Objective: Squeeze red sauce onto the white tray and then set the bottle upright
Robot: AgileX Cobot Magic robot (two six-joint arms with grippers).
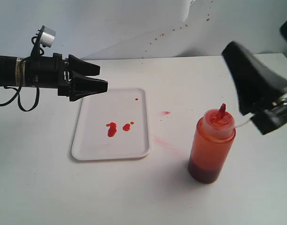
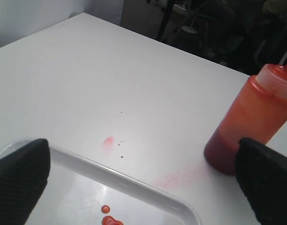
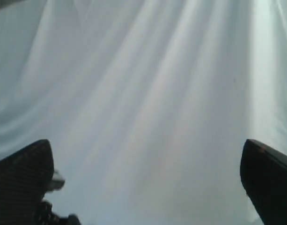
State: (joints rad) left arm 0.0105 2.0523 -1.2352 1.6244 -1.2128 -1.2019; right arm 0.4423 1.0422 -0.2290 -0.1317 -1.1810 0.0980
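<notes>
Exterior view: a white table (image 1: 49, 197) holds the white tray (image 1: 87, 145). To the right of the tray, well apart from it, the bottle (image 1: 211, 147) stands upright with its red nozzle pointing up. The right gripper (image 3: 144, 145) hangs above the bottle, farther from the tray, jaws spread wide and holding nothing. The left gripper (image 1: 102, 78) hovers over the tray's far left corner, also spread and empty. Small blobs of red sauce (image 1: 111, 130) lie near the tray's middle. Both steps look done; seemingly only pulling the arms away remains.
</notes>
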